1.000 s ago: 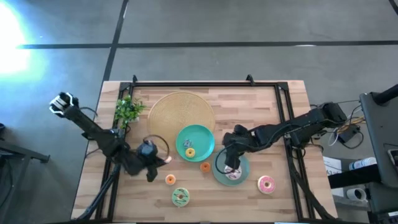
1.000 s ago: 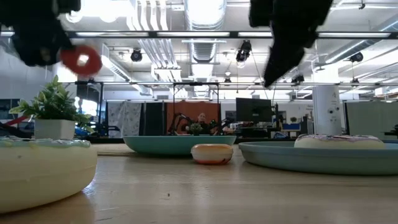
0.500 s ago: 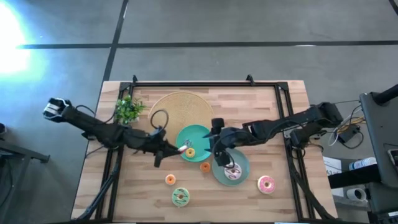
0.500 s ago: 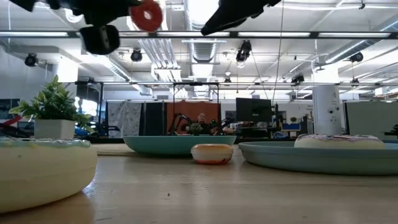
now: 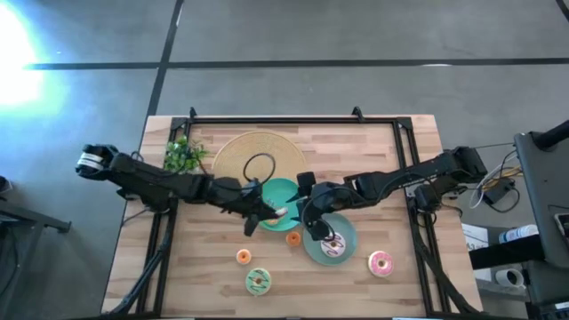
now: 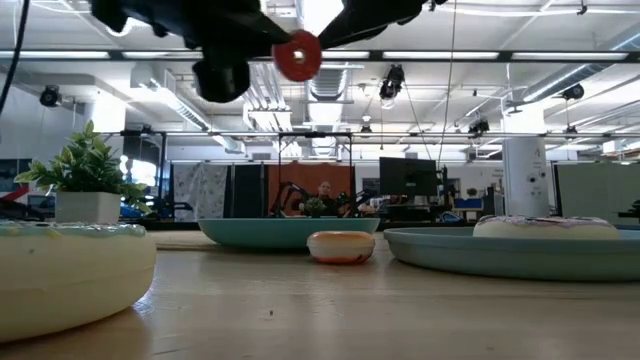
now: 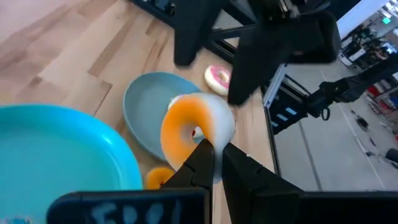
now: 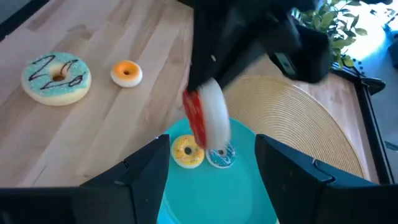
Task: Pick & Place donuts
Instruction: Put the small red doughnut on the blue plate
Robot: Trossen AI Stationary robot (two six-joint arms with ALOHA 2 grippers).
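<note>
My left gripper [image 5: 269, 213] hangs over the bright teal plate [image 5: 286, 189], shut on a small reddish donut [image 6: 297, 57] with a pale back [image 7: 193, 134]. A yellow donut [image 8: 186, 151] and a small bluish one [image 8: 221, 155] lie in that plate. My right gripper [image 5: 309, 222] is open, close beside the left one, between the two plates. The white striped donut [image 5: 333, 247] rests in the darker plate [image 5: 313, 252]. On the table lie the pink donut [image 5: 380, 262], the green one [image 5: 258, 282] and two small orange ones [image 5: 243, 257] [image 5: 292, 238]. My left gripper pinches the reddish donut by its rim [image 7: 200, 149] between the two fingertips [image 7: 198, 163], coming from the table's left. The donut stands on edge, lifted clear above the teal plate.
A tan woven disc [image 5: 258, 156] lies behind the teal plate, and a potted plant [image 5: 182, 156] stands at the far left. A dark frame [image 5: 293, 120] runs along the far and side edges. Bare wood shows at the near left and far right.
My left gripper has carried the reddish donut up and toward the table's right, from just left of the teal plate to above it. My right gripper has moved off the darker plate toward the left, ending close to the left gripper.
</note>
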